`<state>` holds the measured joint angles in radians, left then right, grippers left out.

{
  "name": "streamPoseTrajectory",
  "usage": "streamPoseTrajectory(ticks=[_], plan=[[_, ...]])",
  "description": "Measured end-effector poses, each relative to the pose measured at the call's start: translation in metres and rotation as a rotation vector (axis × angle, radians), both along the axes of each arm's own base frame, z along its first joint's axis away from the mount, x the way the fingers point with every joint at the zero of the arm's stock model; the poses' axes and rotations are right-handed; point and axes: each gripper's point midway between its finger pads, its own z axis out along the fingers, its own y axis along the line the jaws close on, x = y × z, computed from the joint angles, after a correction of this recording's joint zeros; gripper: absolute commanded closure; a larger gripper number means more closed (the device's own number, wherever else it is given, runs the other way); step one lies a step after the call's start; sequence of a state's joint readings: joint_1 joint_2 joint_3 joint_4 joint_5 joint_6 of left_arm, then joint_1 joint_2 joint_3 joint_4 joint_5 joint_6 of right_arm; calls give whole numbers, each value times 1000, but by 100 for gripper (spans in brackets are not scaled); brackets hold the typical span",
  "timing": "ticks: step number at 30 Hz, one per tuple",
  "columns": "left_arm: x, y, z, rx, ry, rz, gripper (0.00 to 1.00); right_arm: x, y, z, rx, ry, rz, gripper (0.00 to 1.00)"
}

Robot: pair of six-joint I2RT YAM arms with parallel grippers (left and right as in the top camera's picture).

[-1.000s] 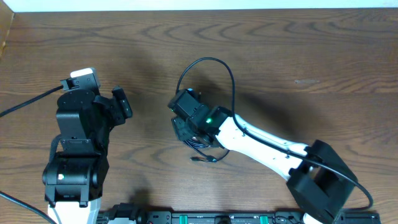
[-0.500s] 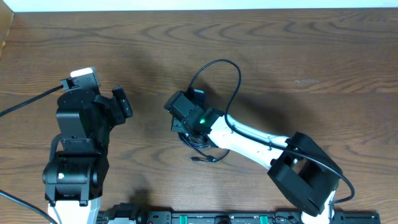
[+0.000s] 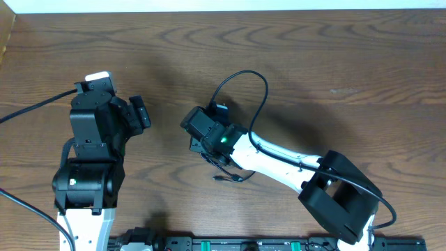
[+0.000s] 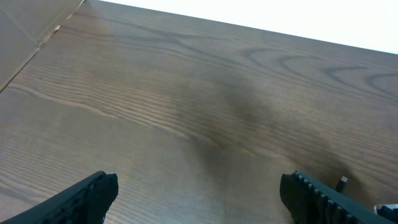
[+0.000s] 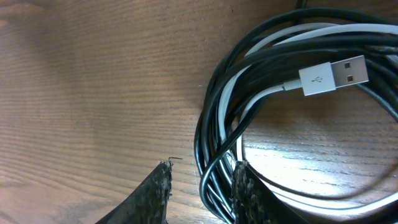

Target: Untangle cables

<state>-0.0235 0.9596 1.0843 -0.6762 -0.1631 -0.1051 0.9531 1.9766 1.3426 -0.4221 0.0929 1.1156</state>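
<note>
Right wrist: right gripper (image 5: 202,177) closing on the cables (image 5: 211,106).
I have narrowed it around the black strands, none pinched yet, so a pull looks near; left gripper (image 4: 199,193) gapes, empty.

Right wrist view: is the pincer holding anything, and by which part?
Nothing gripped yet: the right pincer straddles black strands at the left edge of the cables, one finger clear of them.

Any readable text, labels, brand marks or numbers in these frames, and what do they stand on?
No text can be read in any view.
White USB plug: no marking shows on its body or metal end.
Equipment strip at the overhead view's lower edge: any marks are too small to read.
</note>
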Motion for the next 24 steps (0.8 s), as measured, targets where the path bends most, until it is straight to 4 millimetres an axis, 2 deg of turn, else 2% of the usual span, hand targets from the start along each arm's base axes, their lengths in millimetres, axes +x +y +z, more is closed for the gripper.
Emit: streamPoseTrajectory(ticks=[14, 24], plan=[[0, 0, 0, -2, -1, 1, 12, -2, -6, -30, -60, 34, -7, 74], [0, 0, 0, -2, -1, 1, 12, -2, -6, -31, -61, 33, -8, 71]])
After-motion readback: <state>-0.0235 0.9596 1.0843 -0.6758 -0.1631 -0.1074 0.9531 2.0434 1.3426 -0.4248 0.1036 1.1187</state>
